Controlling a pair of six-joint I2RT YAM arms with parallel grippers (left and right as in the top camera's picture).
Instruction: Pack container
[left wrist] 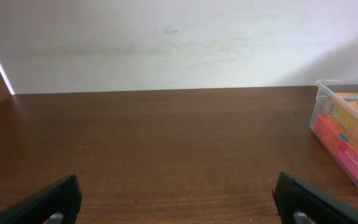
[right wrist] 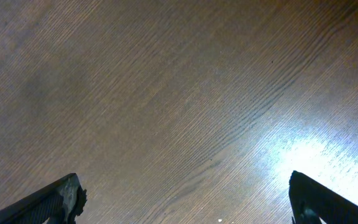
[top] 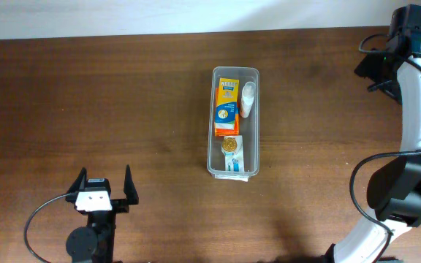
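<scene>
From above, the container [top: 235,69] sits mid-table [top: 123,88]. Its long axis runs from the near edge toward the far edge, so its short ends face the robot and the wall. Inside lie an orange box [top: 226,109], a white object [top: 248,98] beside it, a gold round piece [top: 230,144] and a blue-and-white packet [top: 234,162] at the near end. The left gripper [top: 105,175] is held well above the near-left part of the table with its fingers spread and nothing between them. The container lies ahead of it and off to its right, well apart. The right arm reaches up to the far-right corner, also well apart from the container, and neither arm looks clearly nearer. The orange box carries a blue word on a yellow panel, too small to read.

At the left wrist, the two fingertips stand wide apart in the lower corners over bare wood. The far-left corner of the container shows at the right edge, with the orange box seen through the clear wall. Its blue band and fine print cannot be read. Any approach from this side would probably have to swing rightward.

At the right wrist, the right gripper [right wrist: 188,202] is released, its fingers far apart at the lower corners. Only wood grain and a bright glare patch are in sight, with no container and no writing. The container lies outside what this camera faces.
</scene>
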